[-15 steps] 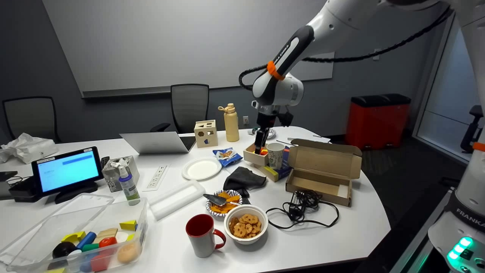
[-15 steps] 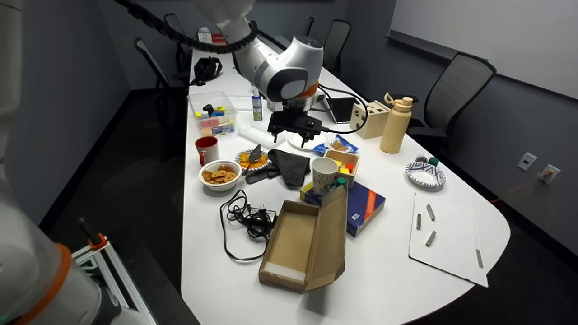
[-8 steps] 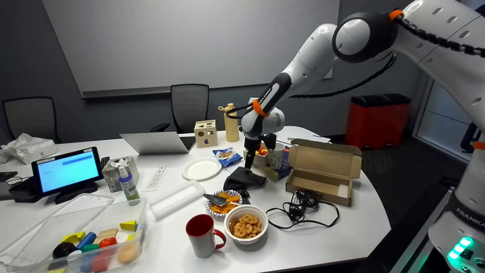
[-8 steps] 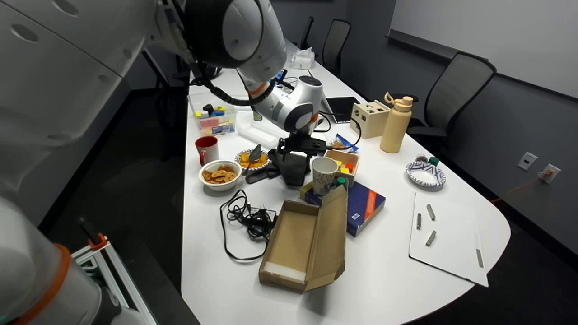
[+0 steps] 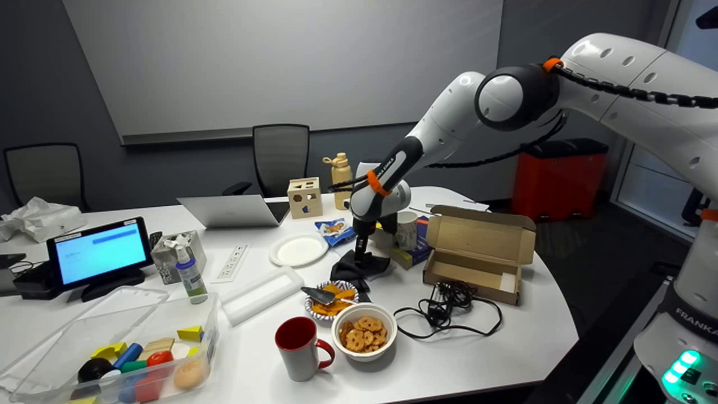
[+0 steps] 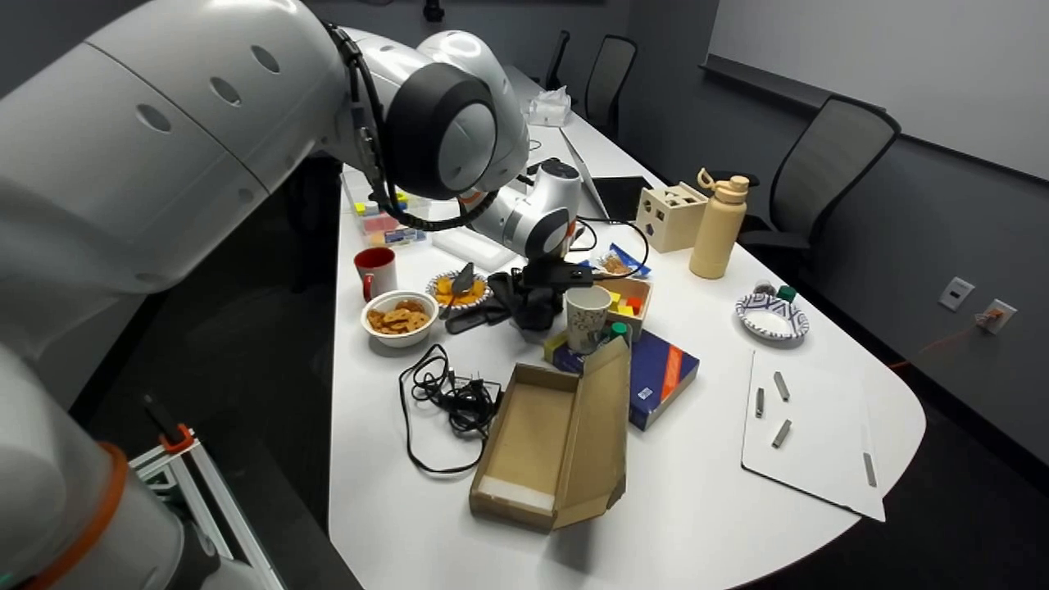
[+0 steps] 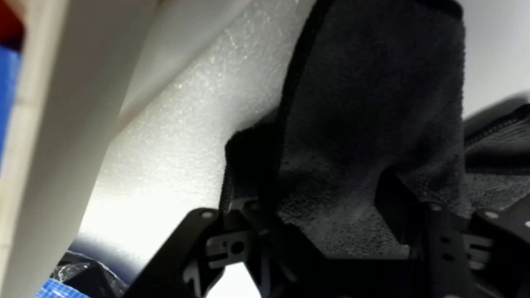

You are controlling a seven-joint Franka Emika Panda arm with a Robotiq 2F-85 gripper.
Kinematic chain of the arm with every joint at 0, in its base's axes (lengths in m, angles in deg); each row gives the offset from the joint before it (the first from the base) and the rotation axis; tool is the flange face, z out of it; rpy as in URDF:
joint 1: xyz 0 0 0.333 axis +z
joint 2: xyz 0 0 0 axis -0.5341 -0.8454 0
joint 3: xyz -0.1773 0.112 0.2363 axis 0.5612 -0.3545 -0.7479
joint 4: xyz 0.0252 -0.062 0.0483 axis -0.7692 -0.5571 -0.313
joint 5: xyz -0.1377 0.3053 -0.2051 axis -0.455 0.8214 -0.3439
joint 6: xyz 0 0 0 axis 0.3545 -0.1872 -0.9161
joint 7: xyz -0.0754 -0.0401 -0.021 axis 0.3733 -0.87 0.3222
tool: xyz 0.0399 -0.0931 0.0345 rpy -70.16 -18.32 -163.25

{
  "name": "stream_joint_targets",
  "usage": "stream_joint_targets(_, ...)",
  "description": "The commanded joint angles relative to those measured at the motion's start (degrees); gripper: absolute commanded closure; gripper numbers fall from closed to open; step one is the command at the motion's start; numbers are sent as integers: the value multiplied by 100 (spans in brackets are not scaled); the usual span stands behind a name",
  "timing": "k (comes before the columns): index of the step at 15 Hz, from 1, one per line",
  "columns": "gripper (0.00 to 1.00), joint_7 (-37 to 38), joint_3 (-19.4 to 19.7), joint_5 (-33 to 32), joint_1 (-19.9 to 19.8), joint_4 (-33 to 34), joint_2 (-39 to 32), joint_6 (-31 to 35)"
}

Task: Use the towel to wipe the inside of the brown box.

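The dark grey towel (image 5: 345, 273) lies crumpled on the table; it also shows in an exterior view (image 6: 534, 315) and fills the middle of the wrist view (image 7: 372, 82). My gripper (image 5: 360, 259) is down at the towel, its fingertips pressed into the cloth. In the wrist view my gripper's fingers (image 7: 331, 207) stand apart, with a raised fold of towel between them. The fingertips are dark and partly hidden by the cloth. The brown box (image 5: 468, 270) stands open with its lid up, apart from the gripper; its bare inside shows in an exterior view (image 6: 533, 430).
A patterned cup (image 6: 588, 315) and a small wooden box of blocks (image 6: 642, 288) stand close beside the gripper, with a blue game box (image 6: 656, 385) near. Bowls of snacks (image 5: 363, 332) and a red-grey mug (image 5: 303, 350) stand nearby. A black cable (image 5: 443, 308) lies beside the brown box.
My gripper has come down from above onto the towel, moving a little left in an exterior view. The towel is now more bunched around the fingers. The brown box has not moved.
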Motion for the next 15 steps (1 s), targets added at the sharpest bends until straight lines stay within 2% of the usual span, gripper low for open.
stream_joint_targets(1,67,204,-55,-311,-12,520,-406,-42)
stream_joint_targets(5,97,300,-62,-384,-29,635,-393,-74)
stream_joint_targets(6,100,316,-65,-384,-29,594,-331,-85)
stream_joint_targets(12,98,780,12,-511,114,-96,502,-328)
stream_joint_targets(13,98,970,92,-574,206,-198,690,-508)
stream_joint_targets(15,98,1012,-51,-587,162,-459,1087,-888)
